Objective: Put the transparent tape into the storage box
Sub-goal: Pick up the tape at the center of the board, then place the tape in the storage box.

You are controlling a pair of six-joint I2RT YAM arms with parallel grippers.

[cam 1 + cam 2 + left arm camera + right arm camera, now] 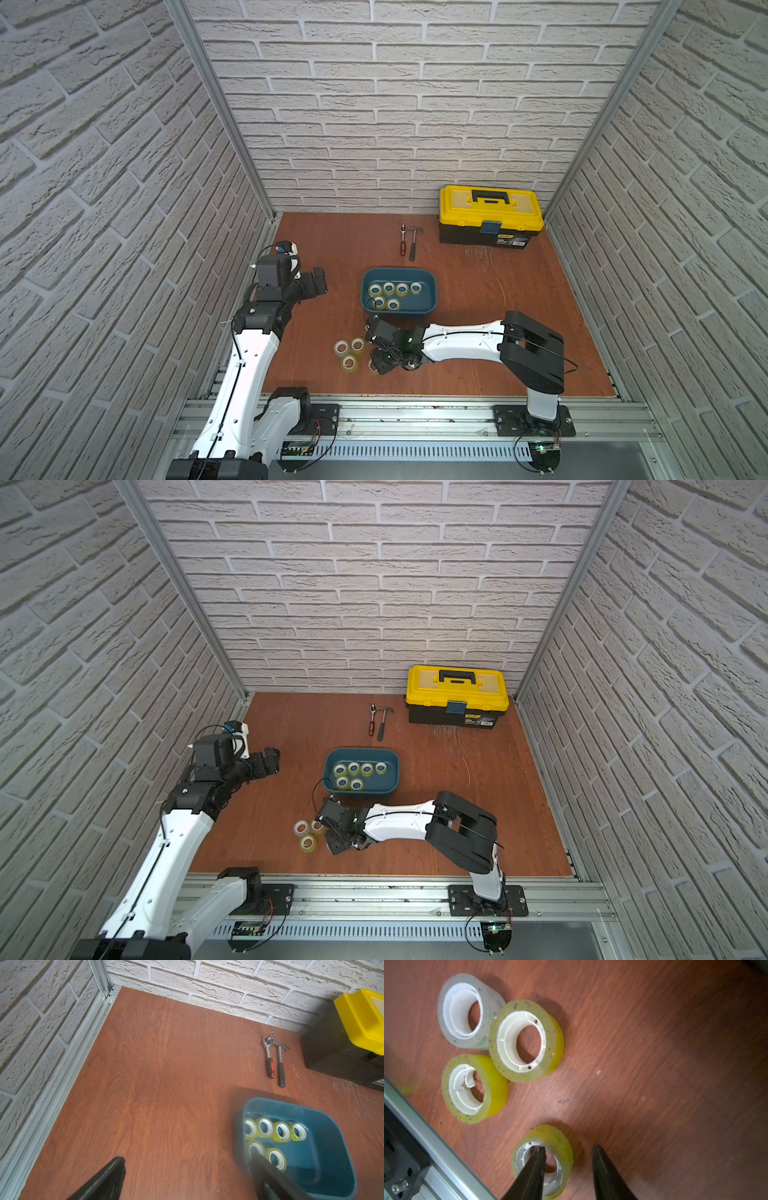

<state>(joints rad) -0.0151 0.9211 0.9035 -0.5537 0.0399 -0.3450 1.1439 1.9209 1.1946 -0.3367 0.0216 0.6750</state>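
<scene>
Right under the right gripper [568, 1148]: yellowish transparent tape roll [550, 1136], flat on the wooden tabletop [654, 1064]. Jaws partly apart, straddling the roll's wall, one finger [536, 1159] in the core hole, the other outside with a gap; not clamped. Just beside: two more yellowish rolls [500, 1043] and a clear roll [452, 1012], white plastic cores. Beyond the gripper, near: teal storage box [417, 305], rounded corners, six rolls [402, 289] inside. Left gripper [188, 1157] spread wide, empty, well apart from the box.
</scene>
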